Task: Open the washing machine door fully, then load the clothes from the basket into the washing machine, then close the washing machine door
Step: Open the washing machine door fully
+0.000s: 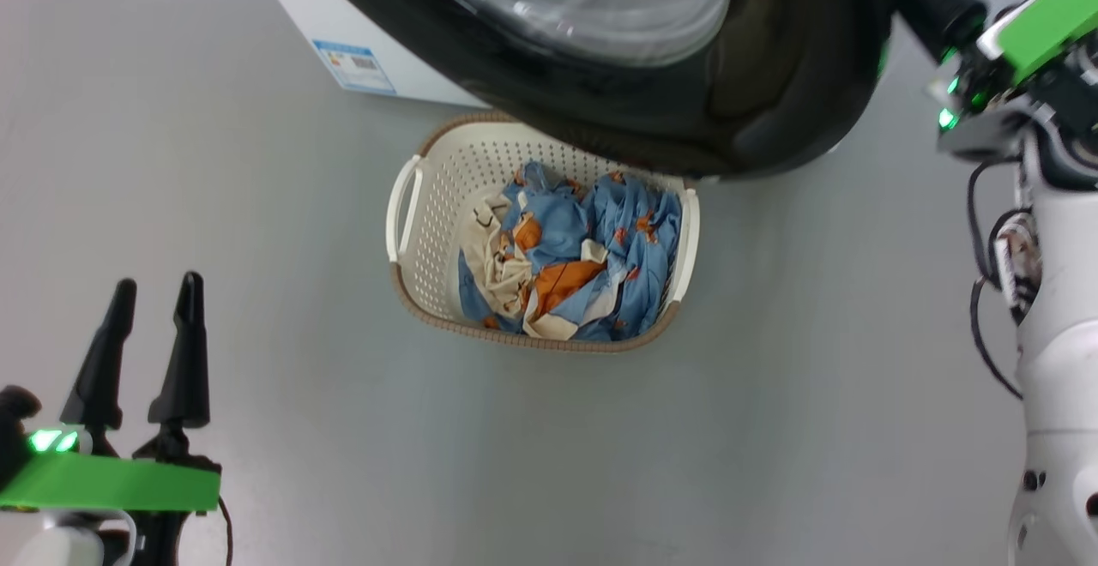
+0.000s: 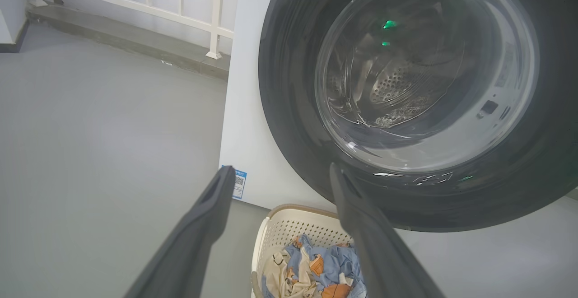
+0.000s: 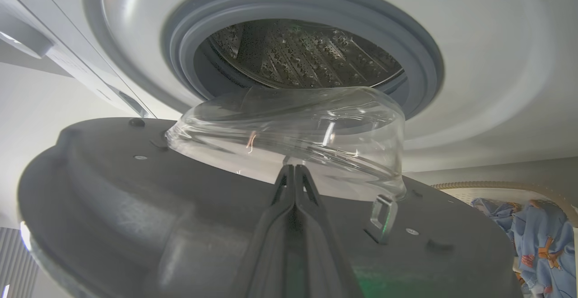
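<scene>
Head view: the washing machine door (image 1: 772, 77), a glossy black rim around a clear glass bowl (image 1: 600, 0), fills the top and overhangs the far edge of the basket (image 1: 433, 206). The basket stands on the grey floor (image 1: 214, 163) just in front of the white washing machine (image 1: 300, 0). The clothes (image 1: 583, 257), blue with orange prints plus cream and orange pieces, are heaped inside it. A blue-bordered label sticker (image 1: 354, 66) sits low on the machine's front; it carries a barcode-like block, but the writing is too small to read. The left pincer (image 1: 157, 285) is at the lower left above the floor, well apart from the basket, fingers spread and empty.

Left wrist view: the two dark fingers stand wide apart with nothing between them. Beyond them are the door's outer face, with perforated steel visible through the glass, the sticker, and the basket of clothes below. A white railing (image 2: 180, 0) runs along the far wall.

Right wrist view: the right pincer (image 3: 289, 168) has its fingers pressed together, gripping nothing, over the door's grey inner face with the tips just at the glass bowl. The door stands swung away from the opening, where the grey rubber gasket (image 3: 420, 76) rings the steel drum (image 3: 298, 54). A small latch hook (image 3: 384, 212) juts from the inner face. No brand name can be read.
</scene>
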